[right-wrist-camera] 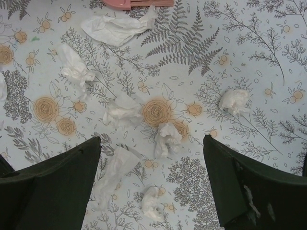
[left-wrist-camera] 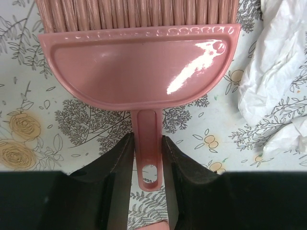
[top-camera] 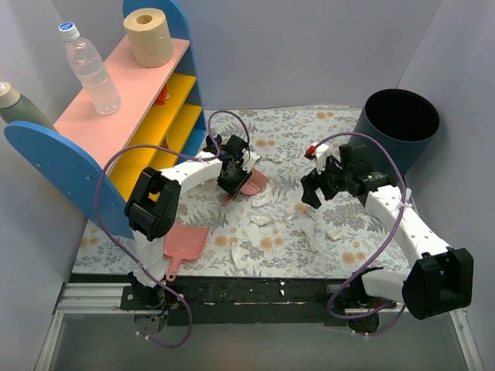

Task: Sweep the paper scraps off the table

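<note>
Several white paper scraps [top-camera: 261, 220] lie scattered on the fern-and-flower table cloth [top-camera: 294, 124] between the two arms. My left gripper [top-camera: 232, 174] is shut on the handle of a pink hand brush [top-camera: 253, 184]. In the left wrist view the gripper [left-wrist-camera: 146, 136] clamps the brush [left-wrist-camera: 139, 72] handle, bristles pointing away, with a crumpled scrap [left-wrist-camera: 278, 86] to the right. My right gripper [top-camera: 313, 189] is open and empty, hovering over scraps. In the right wrist view the gripper [right-wrist-camera: 151, 139] spans several scraps [right-wrist-camera: 122, 112]. A pink dustpan [top-camera: 186, 241] lies at the front left.
A blue-pink-yellow shelf [top-camera: 116, 108] stands at the left, with a water bottle [top-camera: 89, 69] and a beige paper roll [top-camera: 148, 35] on top. A dark round bin [top-camera: 398, 124] stands at the back right. Grey walls enclose the table.
</note>
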Robot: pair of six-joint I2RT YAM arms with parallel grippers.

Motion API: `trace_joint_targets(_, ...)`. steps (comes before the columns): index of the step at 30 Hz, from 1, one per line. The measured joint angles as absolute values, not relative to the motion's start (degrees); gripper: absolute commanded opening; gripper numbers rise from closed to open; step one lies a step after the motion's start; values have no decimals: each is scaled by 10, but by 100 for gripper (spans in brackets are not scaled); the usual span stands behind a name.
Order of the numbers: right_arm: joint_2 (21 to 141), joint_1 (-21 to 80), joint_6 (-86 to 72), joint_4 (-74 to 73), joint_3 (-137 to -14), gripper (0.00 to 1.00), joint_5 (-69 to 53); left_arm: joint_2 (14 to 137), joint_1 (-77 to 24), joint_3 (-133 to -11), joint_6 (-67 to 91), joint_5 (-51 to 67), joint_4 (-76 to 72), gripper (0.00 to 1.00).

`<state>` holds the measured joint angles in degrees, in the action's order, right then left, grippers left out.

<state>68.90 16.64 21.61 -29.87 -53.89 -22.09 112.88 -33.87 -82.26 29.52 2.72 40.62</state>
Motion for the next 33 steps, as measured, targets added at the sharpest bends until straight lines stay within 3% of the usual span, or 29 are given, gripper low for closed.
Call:
trace_joint_targets(13, 719, 175, 270, -308, -592, 94, -268, 1081, -327, -898, 302, 112, 454, 0)
trace_joint_targets(23, 720, 316, 437, -277, -611, 95, -248, 994, -312, -884, 271, 261, 455, 0)
trace_joint_targets(33, 757, 399, 601, -212, -611, 85, -180, 994, -289, -875, 247, 372, 467, 0)
